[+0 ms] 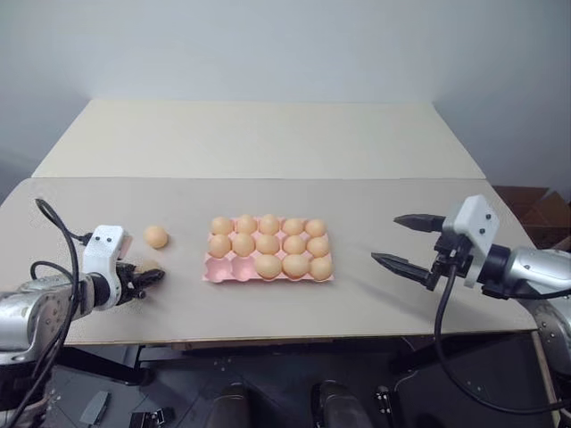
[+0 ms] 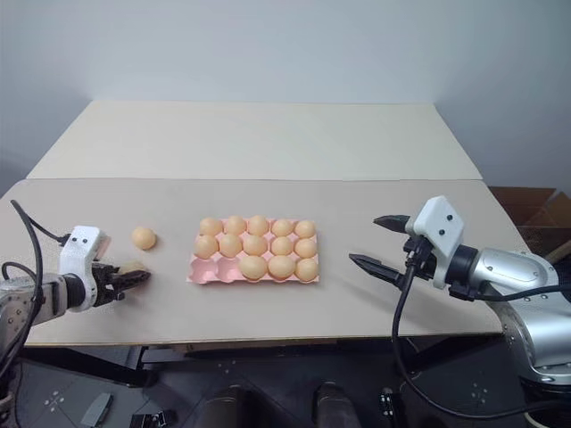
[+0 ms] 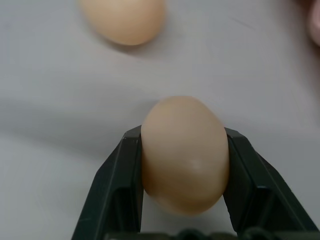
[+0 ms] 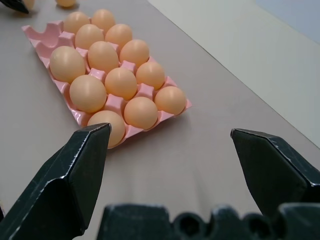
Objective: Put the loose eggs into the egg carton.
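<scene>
The pink egg carton (image 1: 217, 271) lies mid-table with several orange-tan eggs (image 1: 268, 242) in its cups; two cups at its near left corner stand bare. One loose egg (image 1: 156, 236) rests on the table to the carton's left. Just in front of that egg, low over the table, my left gripper (image 1: 153, 276) is shut on another loose egg (image 3: 182, 155), its two black fingers (image 3: 117, 185) pressing the egg's sides. To the right of the carton my right gripper (image 1: 385, 239) hangs open and holds nothing, pointing toward the carton (image 4: 75, 114).
The tabletop (image 1: 375, 303) is grey-beige, with a second, lighter table (image 1: 259, 138) butted against its far edge. A cardboard box (image 1: 540, 214) sits beyond the right edge. Black cables hang from both arms near the table's front edge.
</scene>
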